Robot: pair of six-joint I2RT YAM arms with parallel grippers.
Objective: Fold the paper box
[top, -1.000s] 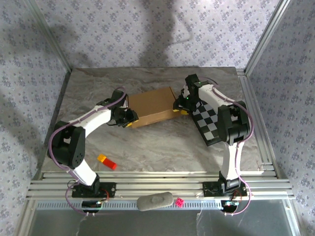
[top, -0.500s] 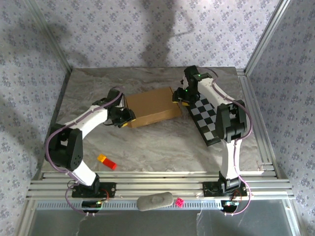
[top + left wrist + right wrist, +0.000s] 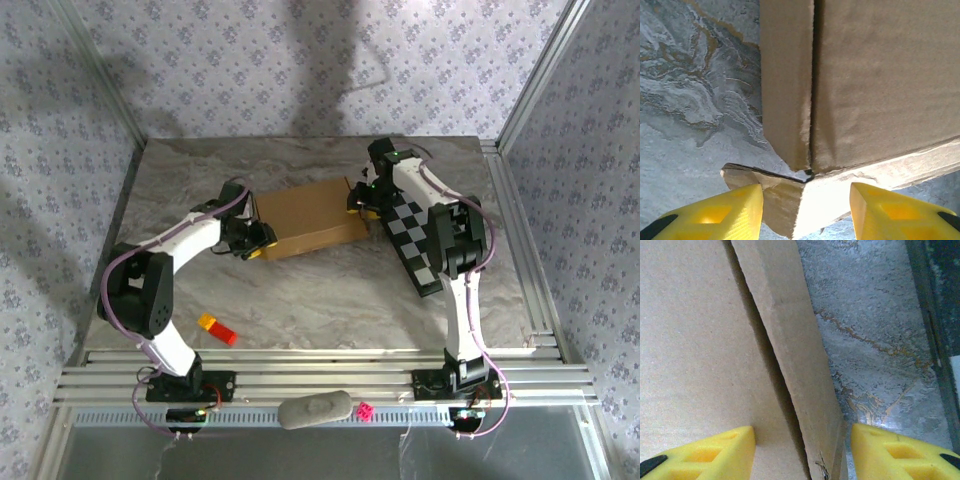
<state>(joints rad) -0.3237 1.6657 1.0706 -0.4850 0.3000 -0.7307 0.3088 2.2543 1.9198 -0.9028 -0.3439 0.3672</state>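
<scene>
- Mid-desk: plain brown cardboard box (image 3: 308,218), a closed flat rectangle, lies on the grey marbled desk (image 3: 330,290) between the two arms.
- At its near-left corner: left hand (image 3: 806,197), yellow fingers (image 3: 735,212) spread. The corner sits in the gap, a loose flap edge just beside one finger. Nothing is pinched.
- At the box's right end: right hand (image 3: 802,437), fingers spread astride the side wall, one over the lid, the other over bare desk.
- Just right of the box: black-and-white checkered board (image 3: 420,245), lying flat, partly under the right arm.
- Near the left arm's base: small orange-and-red block (image 3: 217,329), well apart from the box.
</scene>
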